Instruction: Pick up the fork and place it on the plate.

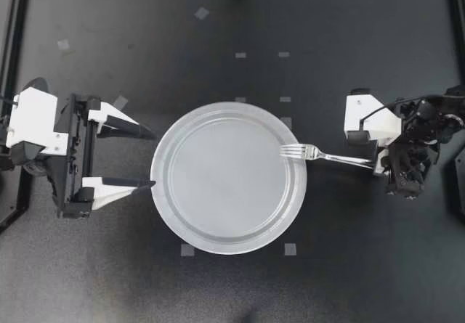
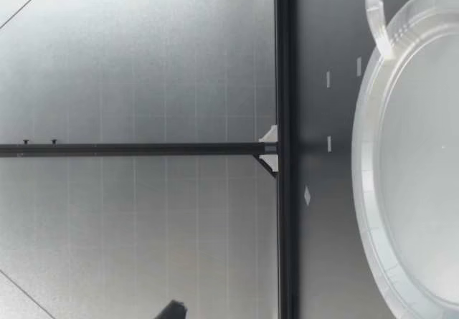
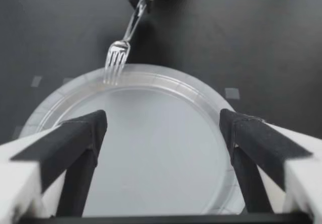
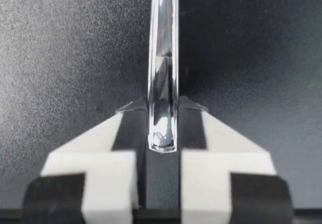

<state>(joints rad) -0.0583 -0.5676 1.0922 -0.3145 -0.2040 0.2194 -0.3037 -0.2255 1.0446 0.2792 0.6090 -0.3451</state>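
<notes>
A clear round plate [image 1: 218,192] lies mid-table. The clear plastic fork [image 1: 314,153] points its tines over the plate's right rim, and its handle runs right into my right gripper [image 1: 373,165], which is shut on it. In the right wrist view the fork handle [image 4: 163,58] is pinched between the fingers of that gripper [image 4: 162,133]. My left gripper [image 1: 151,158] stands open just left of the plate. The left wrist view shows the plate [image 3: 161,158] ahead of its spread fingers [image 3: 80,138], with the fork [image 3: 118,58] at the far rim. In the low view the plate [image 2: 409,190] fills the right side.
Small grey tape marks [image 1: 290,249] dot the dark table around the plate, with another [image 1: 202,12] near the back. A black frame rail [image 1: 14,33] borders the table at the left and back.
</notes>
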